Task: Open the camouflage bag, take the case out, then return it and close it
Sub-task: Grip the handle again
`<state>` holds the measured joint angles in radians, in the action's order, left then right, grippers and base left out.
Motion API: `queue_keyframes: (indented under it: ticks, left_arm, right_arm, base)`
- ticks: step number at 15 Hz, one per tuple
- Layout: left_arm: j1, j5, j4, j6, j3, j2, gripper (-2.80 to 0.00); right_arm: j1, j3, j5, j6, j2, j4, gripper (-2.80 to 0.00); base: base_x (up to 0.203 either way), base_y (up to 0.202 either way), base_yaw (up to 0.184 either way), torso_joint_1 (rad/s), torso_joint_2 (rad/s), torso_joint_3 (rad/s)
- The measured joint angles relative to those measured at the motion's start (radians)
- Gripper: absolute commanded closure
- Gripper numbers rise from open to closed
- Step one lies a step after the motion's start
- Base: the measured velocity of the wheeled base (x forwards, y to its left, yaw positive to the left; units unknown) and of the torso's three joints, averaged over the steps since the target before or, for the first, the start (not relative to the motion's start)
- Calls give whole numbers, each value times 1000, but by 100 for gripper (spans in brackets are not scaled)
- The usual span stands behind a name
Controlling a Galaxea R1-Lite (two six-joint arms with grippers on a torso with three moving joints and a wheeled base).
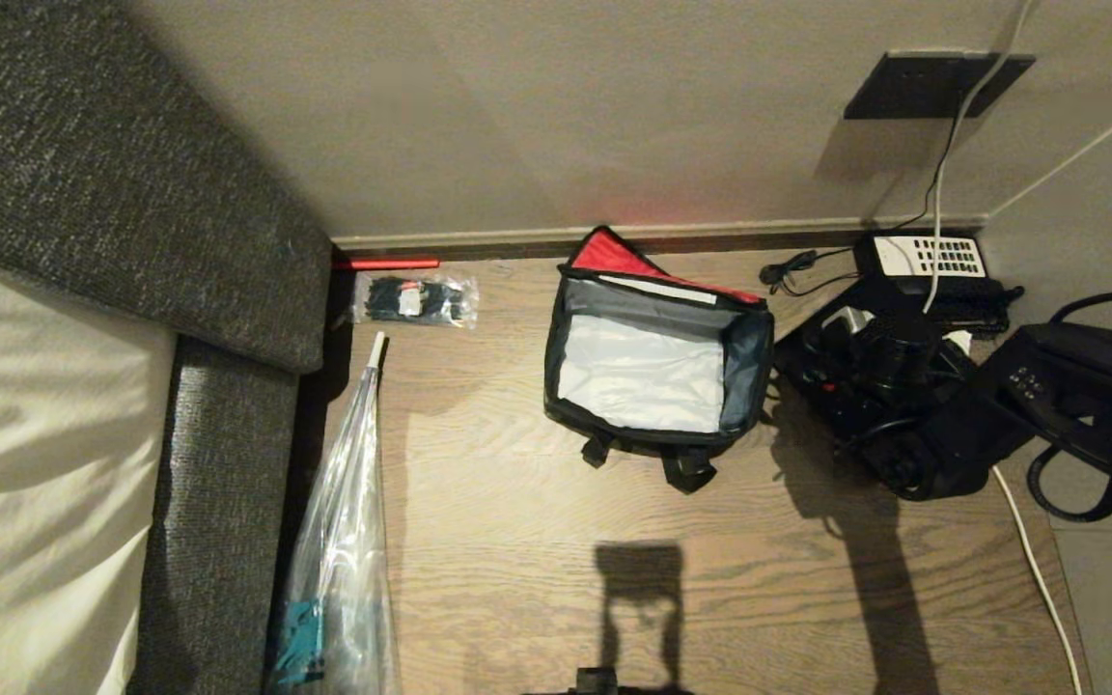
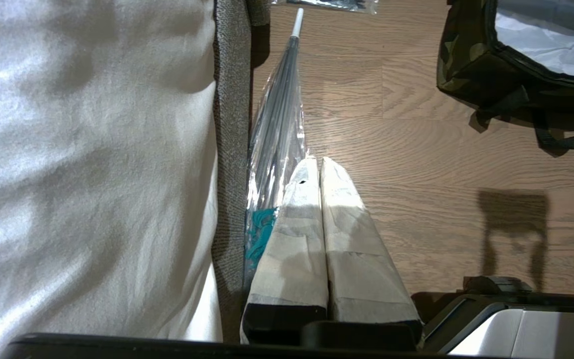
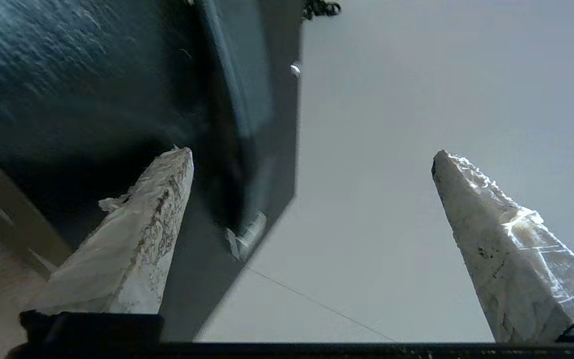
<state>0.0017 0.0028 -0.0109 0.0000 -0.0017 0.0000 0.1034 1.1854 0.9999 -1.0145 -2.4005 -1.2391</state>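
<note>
your right gripper [image 3: 312,159] stands spread wide, its two pale taped fingers [image 3: 137,239] far apart and pinching nothing; in the right wrist view a dark flat panel [image 3: 117,99] fills one side and a plain pale wall [image 3: 416,99] the other. in the head view the right arm [image 1: 1077,405] reaches in from the right edge over dark gear. whether that black thing under the arm is the case you cannot tell.

your left gripper [image 2: 321,164] hangs parked at the near left, fingers pressed together and empty, beside a folded clear umbrella [image 2: 277,124] that lies along the edge of a grey bed frame [image 2: 229,149].

the camouflage bag [image 1: 657,362] sits on the wooden floor [image 1: 517,541] in the middle of the scene, toward the far wall, a little way off it. it is boxy, green camouflage outside with black trim, and two black buckle straps [image 1: 686,470] stick out from its near side. its lid is thrown back toward the wall, showing the red lining [image 1: 609,253]. the inside is pale grey and holds nothing you can make out.

to the far left of the bag lies a clear plastic packet [image 1: 414,299] with black items inside. to the far right a black telephone [image 1: 932,261] with a white keypad sits by the wall.
</note>
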Motion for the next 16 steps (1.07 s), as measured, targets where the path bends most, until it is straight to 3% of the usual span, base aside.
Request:
queue_keyframes:
  ticks: [4,11,15,16]
  left_arm:
    - [0,0,0,0,0,0,0]
    - [0,0,0,0,0,0,0]
    - [0,0,0,0,0,0,0]
    - [0,0,0,0,0,0,0]
  right_arm:
    - [-18,112,11,-25,-79,-14,-280]
    - [-151,263,12,-120,-161,-14,-280]
    - [-188,331,12,-159,-196,-20,-280]
    - [-190,335,12,-160,-199,-20,-52]
  base:
    - [0,0,0,0,0,0]
    - [0,0,0,0,0,0]
    - [0,0,0,0,0,0]
    - [0,0,0,0,0,0]
